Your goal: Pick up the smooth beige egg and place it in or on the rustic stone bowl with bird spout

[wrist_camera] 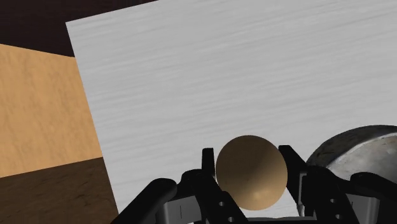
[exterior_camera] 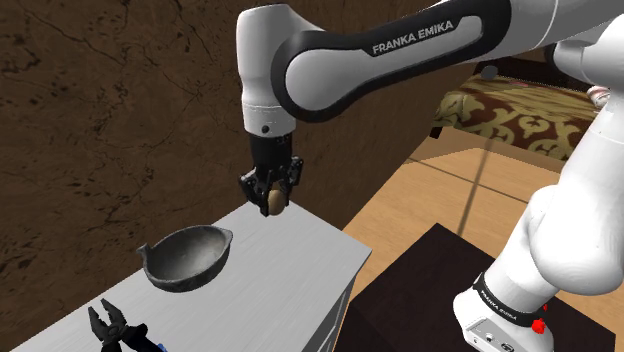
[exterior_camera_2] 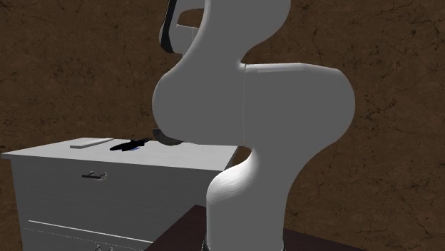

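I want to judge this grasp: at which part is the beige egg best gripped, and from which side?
Grip the egg across its widest middle, coming from above, one finger on each side. Its smooth round surface would probably slip out nearer an end. The gripper clasps it roughly so now, pointing down over the table.

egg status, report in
Gripper shut on egg. Empty bowl beside it on the grey tabletop. Nothing between egg and bowl; pliers lie past the bowl.

smooth matt beige egg [wrist_camera: 250, 170], rough mottled stone-grey bowl [exterior_camera: 186, 257], pale brushed-grain cabinet top [wrist_camera: 254, 76], wood floor [wrist_camera: 44, 114]
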Controlling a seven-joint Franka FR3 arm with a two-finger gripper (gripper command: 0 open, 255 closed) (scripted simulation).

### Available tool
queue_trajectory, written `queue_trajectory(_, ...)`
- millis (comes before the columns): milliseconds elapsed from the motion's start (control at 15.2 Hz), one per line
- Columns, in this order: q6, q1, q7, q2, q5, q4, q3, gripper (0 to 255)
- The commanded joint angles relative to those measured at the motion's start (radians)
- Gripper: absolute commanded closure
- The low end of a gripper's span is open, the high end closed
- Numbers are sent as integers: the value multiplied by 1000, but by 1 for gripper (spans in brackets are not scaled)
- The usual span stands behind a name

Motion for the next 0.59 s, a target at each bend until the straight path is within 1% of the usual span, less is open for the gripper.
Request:
queue_trajectory(0, -26, -1, -1, -8, 3, 18, 0, 255)
queue_trajectory(264, -67, -2, -1, -17, 7, 51, 0, 255)
queue_trajectory(528, -112, 52, 88, 153, -70, 253, 21, 255)
